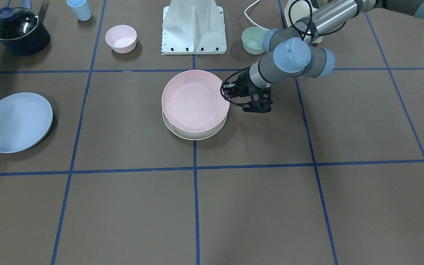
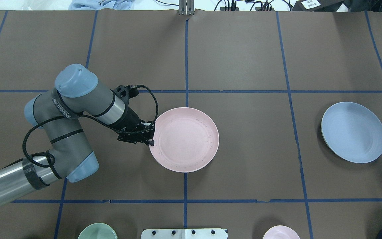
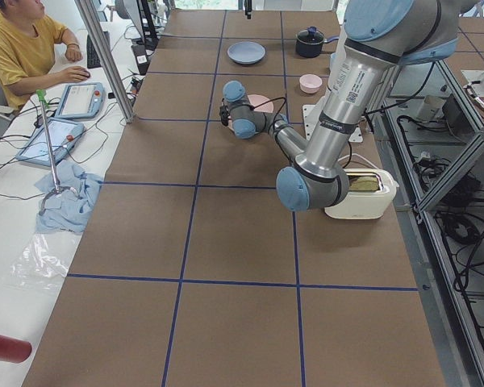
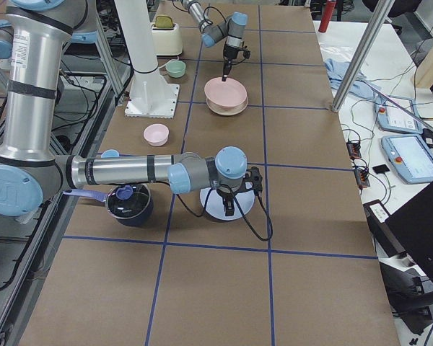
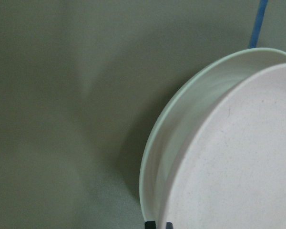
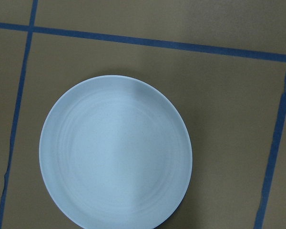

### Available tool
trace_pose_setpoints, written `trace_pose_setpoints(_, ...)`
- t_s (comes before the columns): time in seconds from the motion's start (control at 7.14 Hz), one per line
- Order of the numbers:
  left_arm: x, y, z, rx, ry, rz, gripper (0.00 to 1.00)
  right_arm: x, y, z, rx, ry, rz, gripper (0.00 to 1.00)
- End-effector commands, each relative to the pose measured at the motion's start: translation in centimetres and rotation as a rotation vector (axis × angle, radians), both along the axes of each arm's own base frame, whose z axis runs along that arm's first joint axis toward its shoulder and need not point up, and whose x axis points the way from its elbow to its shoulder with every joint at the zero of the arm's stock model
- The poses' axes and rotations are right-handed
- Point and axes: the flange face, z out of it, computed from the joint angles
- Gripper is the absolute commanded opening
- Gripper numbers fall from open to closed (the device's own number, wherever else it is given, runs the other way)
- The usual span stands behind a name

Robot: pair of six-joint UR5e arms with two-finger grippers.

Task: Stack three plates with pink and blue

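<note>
front-facing view: the left gripper [image 1: 228,95] is clamped on the rim of the pink plate [image 1: 193,101]. the plate lies tilted over the cream plate [image 1: 193,134], near the middle of the table [image 1: 271,206]. the blue plate [image 1: 16,122] lies alone, well apart, at this view's left edge. a small pink bowl [image 1: 120,38], a green bowl [image 1: 252,40], a blue cup [image 1: 79,9] and a lidded pot [image 1: 18,31] stand along the robot's side.

overhead view: the pink plate [image 2: 186,139] covers the cream one, and the left gripper [image 2: 151,139] pinches its left rim.

right side view: the right gripper [image 4: 229,207] hangs over the blue plate [image 4: 244,209]. whether it is released or clenched, i cannot tell.

left wrist view: two black fingertips [image 5: 151,224] straddle the pink rim, with the wall of the cream plate [image 5: 181,124] showing beneath it.

right wrist view: the blue plate [image 6: 115,152] lies flat on the brown table.
</note>
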Motion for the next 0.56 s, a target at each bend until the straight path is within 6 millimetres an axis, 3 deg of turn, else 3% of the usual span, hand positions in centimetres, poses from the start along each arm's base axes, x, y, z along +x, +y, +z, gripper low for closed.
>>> trace_pose_setpoints(0.0,0.43,0.19,-0.19,0.02,0.01,-0.014,0.0,-0.04,0.03,0.03,0.001,0.0,0.0,1.0)
trace_pose_setpoints(0.28,0.75,0.55,-0.33,0.038,0.024,-0.02,0.0,-0.04,0.03,0.03,0.001,0.0,0.0,1.0)
trace_pose_setpoints(0.42,0.74,0.54,-0.34,0.04,0.025,-0.021,0.08,-0.11,0.03,0.03,0.001,0.0,-0.002,1.0)
